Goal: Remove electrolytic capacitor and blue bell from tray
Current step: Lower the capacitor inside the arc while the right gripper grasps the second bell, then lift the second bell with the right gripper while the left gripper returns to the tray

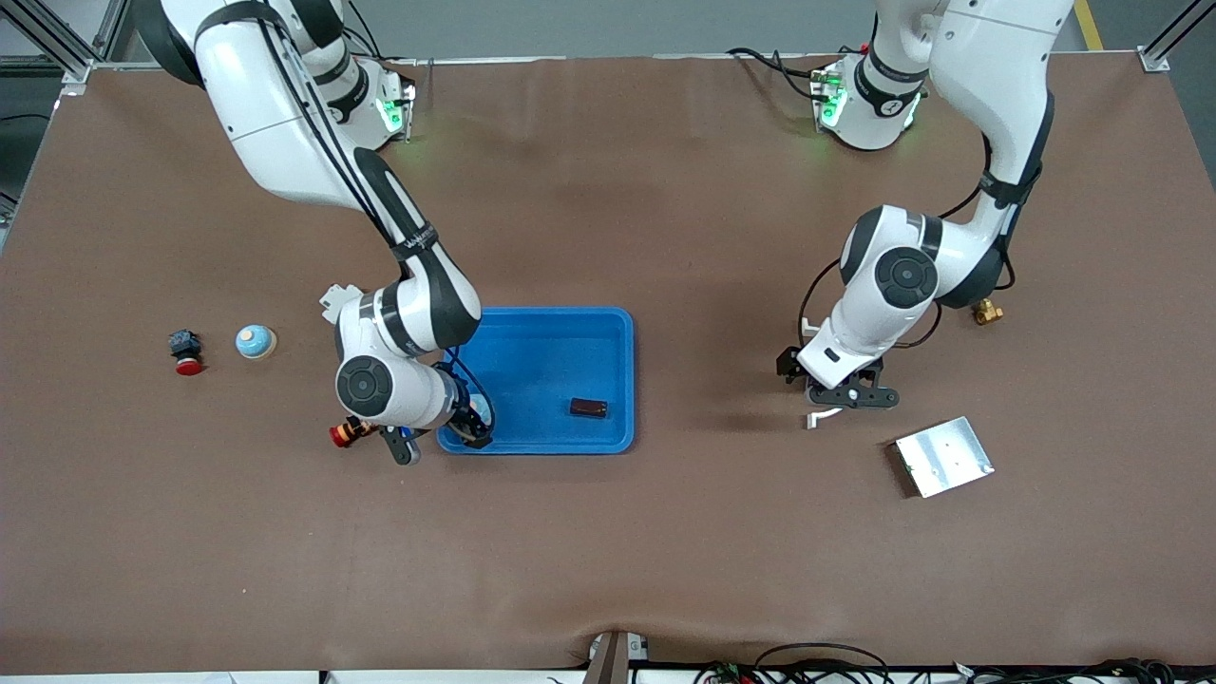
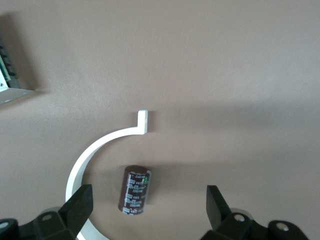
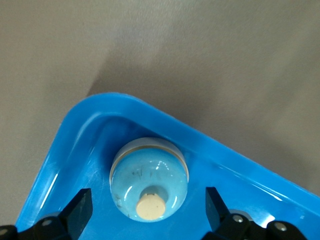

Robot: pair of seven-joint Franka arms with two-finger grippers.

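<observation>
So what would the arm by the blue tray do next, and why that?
Probably lower the right gripper straight down and close on the blue bell. Its fingers are open on either side of the bell, which sits in a corner of the tray. The left gripper is open over the table, with the capacitor lying on the table below it, and the bell is still left to take out.

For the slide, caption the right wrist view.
Open right gripper poised over the blue bell in a corner of the tray.
</observation>
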